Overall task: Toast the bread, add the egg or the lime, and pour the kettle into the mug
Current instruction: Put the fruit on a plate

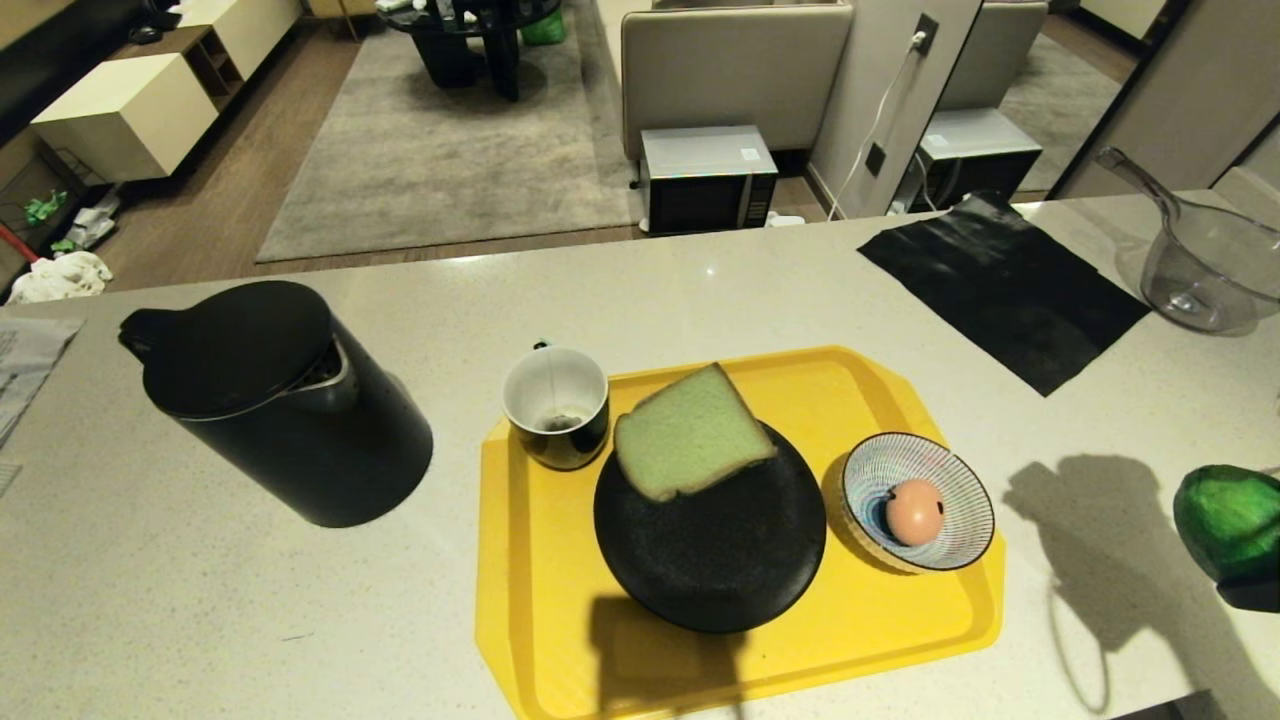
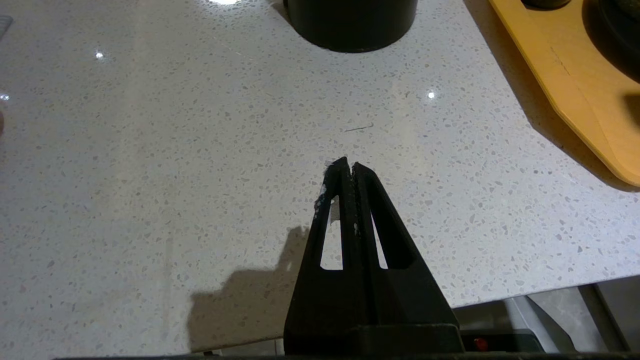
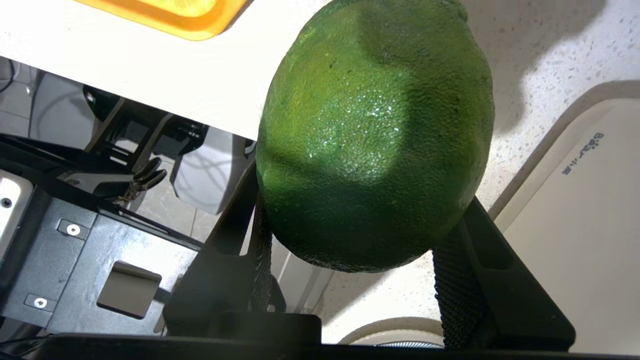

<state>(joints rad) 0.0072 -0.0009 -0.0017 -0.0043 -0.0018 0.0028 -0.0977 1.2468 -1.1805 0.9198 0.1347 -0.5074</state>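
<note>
Right gripper (image 3: 350,260) pinches the lime (image 3: 375,135) at the counter's near right edge, clear of the yellow tray (image 1: 560,640). A slip on the glossy skin could drop it floorward. Beyond, bread (image 1: 690,430) overhangs its black plate (image 1: 710,560); left gripper (image 2: 350,167) rests pressed together.

Right gripper (image 3: 360,235) clamping the lime (image 3: 375,135) between its two black ribbed fingers (image 3: 450,295), one pressing on each side of the fruit, and holding it up off the counter, out beyond the right end of the yellow tray (image 1: 560,640). Left gripper (image 2: 350,167) resting with fingertips pressed together, hanging low left of that tray, gripping nothing.
</note>
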